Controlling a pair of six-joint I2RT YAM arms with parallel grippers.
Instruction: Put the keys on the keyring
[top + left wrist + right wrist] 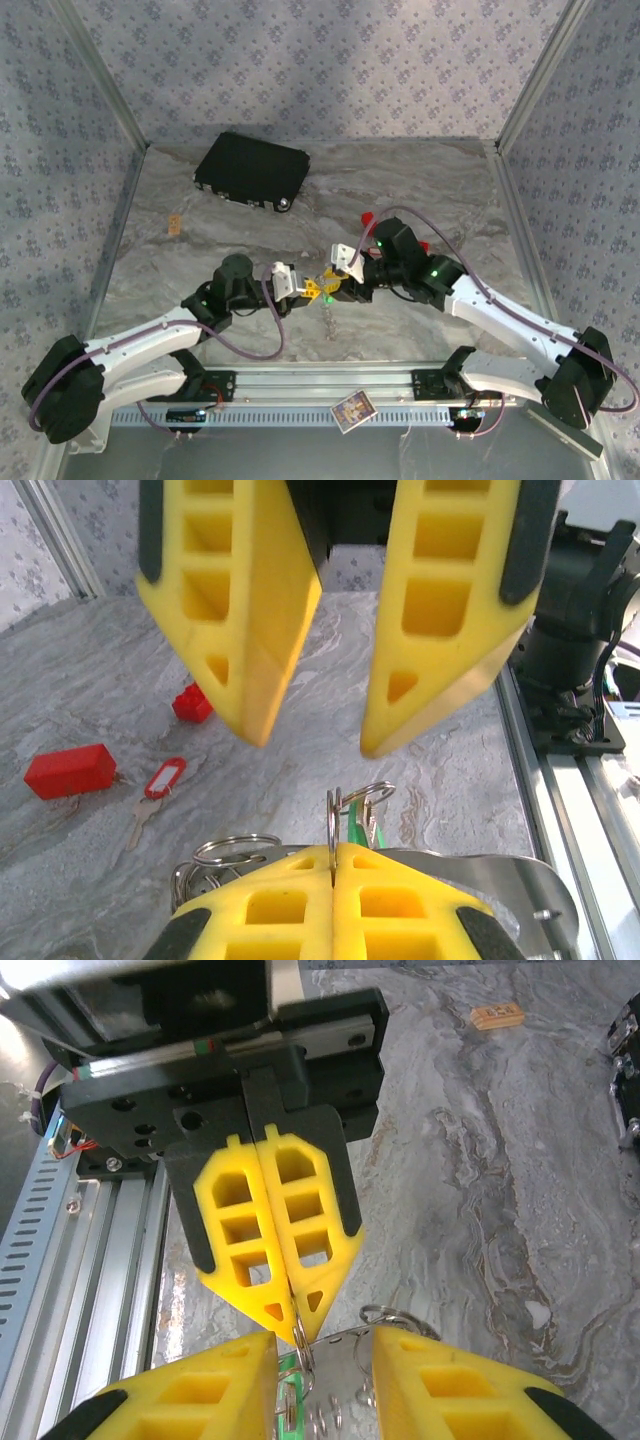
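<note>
Near the front middle of the marble table (440,190), the two grippers meet tip to tip. The left gripper (335,858) is pressed fully closed, its yellow fingers (250,1230) flat against each other. It pinches the keyring (333,820), a thin silvery ring that stands edge-on out of the fingertips. The green key (356,825) hangs just beside that ring, close against the left fingertips, with another silvery loop curling over it. The right gripper (315,742) has its jaws parted with a clear gap between them, and nothing is clamped there. It hangs just above the pinched ring, which stands in line with that gap. The red key (163,778), its red head set with a white insert, lies flat on the table well off to the side, near two red blocks (70,770). A cluster of loose rings (232,848) sits against the outer side of the left gripper's finger. Toward the far side of the table lies a black case (250,170), well apart from both arms.
</note>
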